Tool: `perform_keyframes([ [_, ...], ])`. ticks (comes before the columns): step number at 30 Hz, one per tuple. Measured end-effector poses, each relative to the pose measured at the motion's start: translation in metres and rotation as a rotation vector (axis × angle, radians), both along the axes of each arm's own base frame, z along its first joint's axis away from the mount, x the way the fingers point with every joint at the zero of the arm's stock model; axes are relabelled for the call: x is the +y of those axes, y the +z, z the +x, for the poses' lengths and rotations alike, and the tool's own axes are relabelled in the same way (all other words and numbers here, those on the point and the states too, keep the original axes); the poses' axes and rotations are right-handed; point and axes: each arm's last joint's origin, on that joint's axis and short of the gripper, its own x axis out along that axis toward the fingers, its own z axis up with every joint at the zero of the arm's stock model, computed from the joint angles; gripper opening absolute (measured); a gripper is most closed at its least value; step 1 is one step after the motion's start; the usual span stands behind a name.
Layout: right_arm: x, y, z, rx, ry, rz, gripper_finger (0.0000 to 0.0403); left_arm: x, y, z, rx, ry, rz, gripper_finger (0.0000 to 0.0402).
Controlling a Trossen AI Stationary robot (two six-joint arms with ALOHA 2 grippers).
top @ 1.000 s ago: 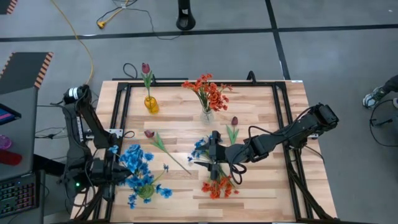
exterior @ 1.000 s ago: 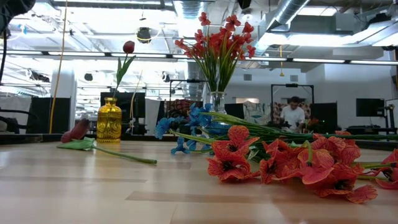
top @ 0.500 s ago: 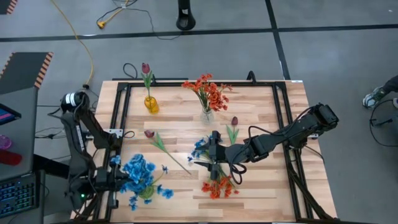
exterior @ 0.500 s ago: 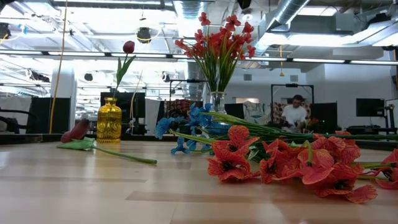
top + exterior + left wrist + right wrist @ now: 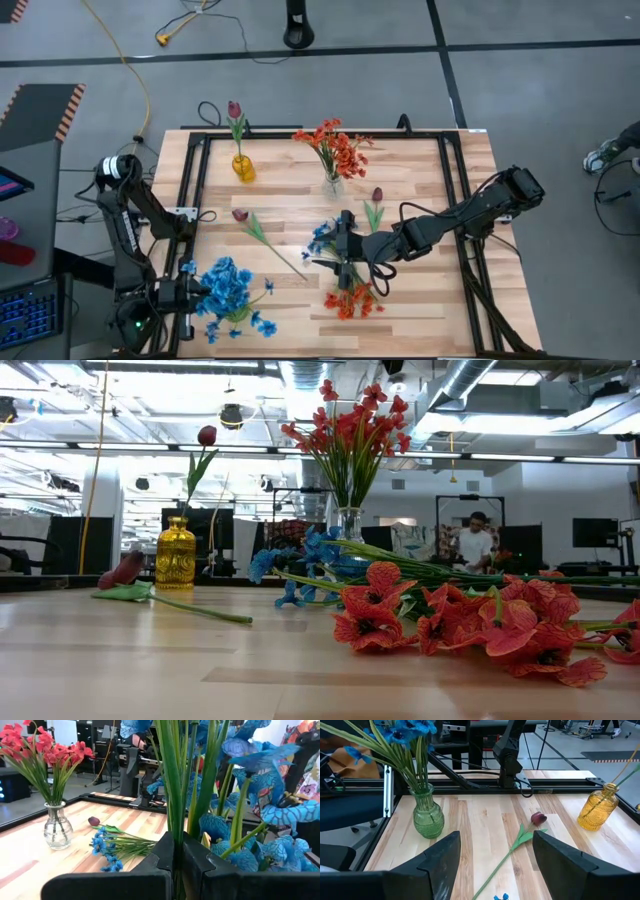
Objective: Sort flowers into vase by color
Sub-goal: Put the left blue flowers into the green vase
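The left gripper (image 5: 177, 865), clamping the bright blue flower bunch (image 5: 222, 290) in the green glass vase (image 5: 428, 813), has drifted nearer the table's (image 5: 420, 190) front-left corner; the right gripper (image 5: 343, 243) is gaping, seemingly empty, over loose blue sprigs (image 5: 322, 238).

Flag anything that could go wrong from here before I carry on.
The left hand is shut on the blue flowers' stems in the green vase near the table's edge; a sideways pull might tip it. The right hand, open, hovers over the loose blue sprig and orange-red flowers, whose stems overlap, so it might grab both.

Blue flowers (image 5: 222, 285), green vase (image 5: 243, 167)
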Motion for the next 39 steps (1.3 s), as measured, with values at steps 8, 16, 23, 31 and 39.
perform_keyframes([
  [8, 0.0, 0.0, 0.0, 0.0, 0.0, 0.0, 0.0276, 0.003, -0.005, -0.003, 0.003, -0.009, 0.016, 0.0],
  [16, 0.0, 0.0, 0.0, 0.0, 0.0, 0.0, 0.0276, 0.01, -0.014, -0.004, -0.001, -0.01, -0.005, 0.0],
  [23, 0.0, 0.0, 0.0, 0.0, 0.0, 0.0, 0.0276, 0.011, -0.015, -0.004, 0.025, -0.032, -0.003, 0.0],
  [31, 0.0, 0.0, 0.0, 0.0, 0.0, 0.0, 0.0276, 0.01, -0.017, -0.004, 0.092, -0.088, -0.006, 0.0],
  [39, 0.0, 0.0, 0.0, 0.0, 0.0, 0.0, 0.0276, 0.01, -0.018, -0.003, 0.095, -0.087, 0.01, 0.003],
])
